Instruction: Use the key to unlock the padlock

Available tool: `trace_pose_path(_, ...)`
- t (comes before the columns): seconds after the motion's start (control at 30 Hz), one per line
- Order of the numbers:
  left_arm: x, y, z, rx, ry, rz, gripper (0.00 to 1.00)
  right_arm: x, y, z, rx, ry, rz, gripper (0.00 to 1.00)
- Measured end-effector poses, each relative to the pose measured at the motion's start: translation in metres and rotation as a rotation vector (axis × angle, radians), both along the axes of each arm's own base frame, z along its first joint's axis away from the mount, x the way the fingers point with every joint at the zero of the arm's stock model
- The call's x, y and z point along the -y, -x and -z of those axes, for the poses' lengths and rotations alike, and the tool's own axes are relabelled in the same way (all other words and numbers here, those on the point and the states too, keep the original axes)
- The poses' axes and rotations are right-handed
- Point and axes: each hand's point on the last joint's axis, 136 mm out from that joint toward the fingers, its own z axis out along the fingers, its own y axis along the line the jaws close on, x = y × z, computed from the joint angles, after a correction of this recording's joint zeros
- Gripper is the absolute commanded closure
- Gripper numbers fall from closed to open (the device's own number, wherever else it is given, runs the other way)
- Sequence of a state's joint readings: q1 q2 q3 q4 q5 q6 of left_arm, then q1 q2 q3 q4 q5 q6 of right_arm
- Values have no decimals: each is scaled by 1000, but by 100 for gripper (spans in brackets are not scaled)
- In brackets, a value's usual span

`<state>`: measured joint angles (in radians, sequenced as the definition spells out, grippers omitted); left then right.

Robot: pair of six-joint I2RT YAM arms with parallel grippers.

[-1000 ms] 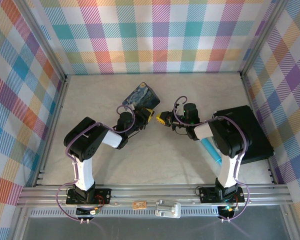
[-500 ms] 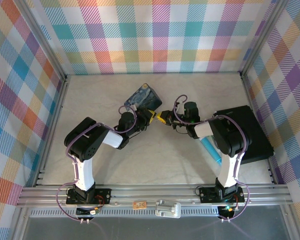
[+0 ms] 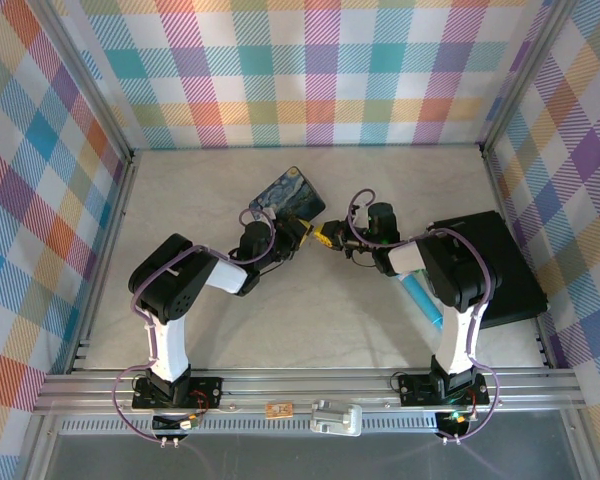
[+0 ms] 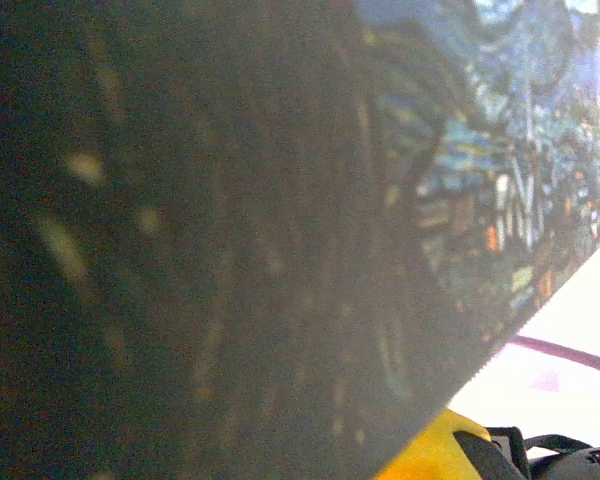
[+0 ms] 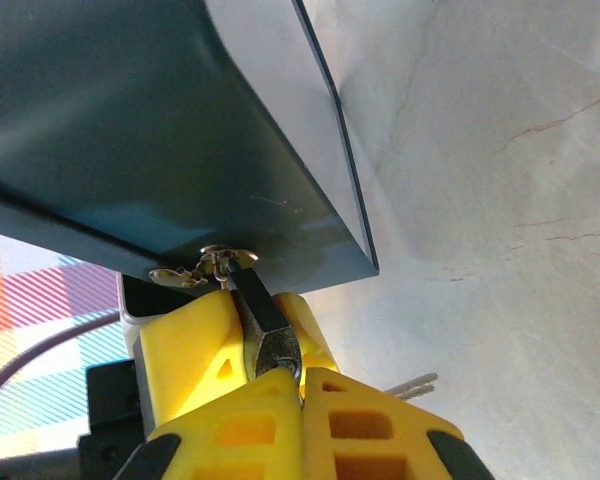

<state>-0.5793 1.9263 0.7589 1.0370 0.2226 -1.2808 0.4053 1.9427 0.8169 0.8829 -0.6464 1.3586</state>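
Top external view first: finds the left end effector (image 3: 300, 230) and the right end effector (image 3: 326, 238) nose to nose above the table (image 3: 200, 200), yellow fingers almost touching. Puts the blue painted tin (image 3: 288, 193) just beyond the left end effector. Places a light-blue pen (image 3: 421, 300) and a black case (image 3: 510, 280) well behind the right end effector, back beside that arm.

Right wrist view next: shows the right end effector (image 5: 302, 390) closed, its two yellow fingers (image 5: 230, 435) pressed together with barely a seam between them. Sets the padlock (image 5: 270, 335) straight ahead of those tips, dark-grey body touching them at its lower end, silvery top end up against the lower edge of the tin (image 5: 130, 120), seen here from its dark side. Shows the left end effector (image 5: 252, 322) clamped on the padlock, one yellow finger on each flank of the body. Catches the key (image 5: 412, 383) as thin pale slivers sticking out just right of the right end effector's fingertips (the pinched part hidden between the pads, so gripped there as far as can be told). Leaves pale marbled table (image 5: 480, 150) past the tin on the right.

Left wrist view: sits right up against the tin (image 4: 490, 150), mostly dark and blurred, with a yellow finger (image 4: 430, 455) at the bottom edge, just below the tin; cannot tell whose.
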Motion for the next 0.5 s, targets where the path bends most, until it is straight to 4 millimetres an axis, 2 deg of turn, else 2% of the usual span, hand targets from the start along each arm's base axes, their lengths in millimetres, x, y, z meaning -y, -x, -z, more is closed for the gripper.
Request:
trace_pose_path(0.27,5,-4,-14,183,-34,37,100,6,0,-10,-279,-264,123,100)
trace_pose_path(0.5,5,-12,-25,323,-42,11,100,5,-8,-25,-359,-359,272,100)
